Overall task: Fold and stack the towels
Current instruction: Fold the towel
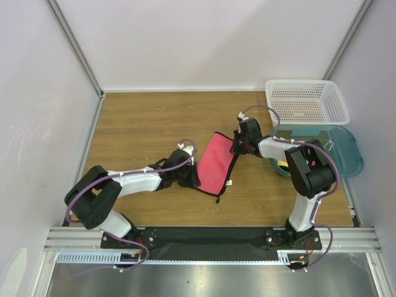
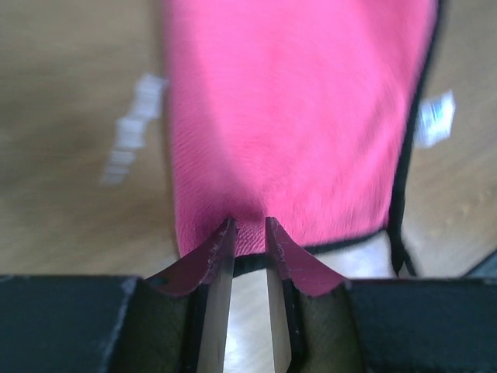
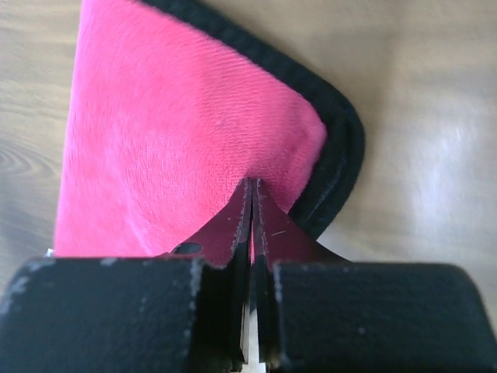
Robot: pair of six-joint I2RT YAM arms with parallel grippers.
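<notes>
Filling the bottom of the right wrist view, the right claw (image 3: 252, 185) is pressing its fingers together on the rounded, black-edged far right corner of the pink-red towel (image 3: 178, 132), with a sliver of cloth showing between the tips. The left claw (image 2: 248, 224) is sitting at the towel's near end, its fingers narrowed to a slim gap and the hem puckering up to both tips, so it is looking like a pinch on the cloth, though a shallow one. The towel is lying near the middle of the bench (image 1: 136, 124), a little right of centre, stretched between the two claws, with the white basket (image 1: 306, 111) and the teal tub (image 1: 351, 151) well apart at the far right. With one claw at each end, I am judging the step to be drawing the cloth out straight for a fold. Both claws should be pulling gently and evenly, staying level and low, then bringing one end over the other so the black edging is meeting squarely. The thin left grip could be slipping under a hard tug. The overhead view is giving the towel's whole outline and where each arm is reaching it, while only the wrist views are showing how deep each bite is, and the left one is catching a white label (image 2: 435, 116) at the towel's right edge
</notes>
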